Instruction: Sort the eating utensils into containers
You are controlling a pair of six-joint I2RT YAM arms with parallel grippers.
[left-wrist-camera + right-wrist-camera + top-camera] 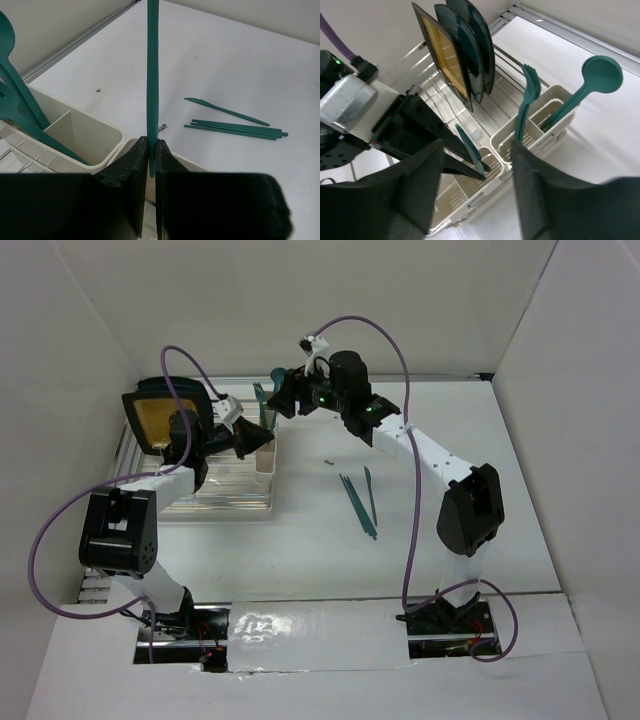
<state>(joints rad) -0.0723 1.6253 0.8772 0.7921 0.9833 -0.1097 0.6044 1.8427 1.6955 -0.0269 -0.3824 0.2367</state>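
Top external view, read left to right, every position given against the containers (266,468), a row of joined cream cups. Left of the containers: a yellow-and-black plate (160,415) stands on edge in the clear dish rack (215,502); the cup row sits along the rack's right side. Directly above the nearer cups of the containers: the left gripper (252,440), jaws pinched tight on one held utensil (152,75). This slim teal piece is gripped by one end and stands steeply, probably so that it can slide end-first into the narrow mouth below. Its kind cannot be told for certain, though the right wrist view suggests a knife. Above the far end of the containers: the right gripper (282,400), jaws standing apart with nothing clamped between them. Contents of the containers: a fork (529,85) and a spoon (601,75) stand heads-up in the far cups, apparently one kind per cup. The open cup next to the spoon's holds the fork's handle in the left wrist view, and the cup under the left gripper is hidden. Right of the containers, well apart on the table (310,560): the loose utensils (358,502), several slim teal pieces lying nearly parallel, unsorted. Judged stage: part-way, with one piece poised for lowering and the loose ones yet to be fetched
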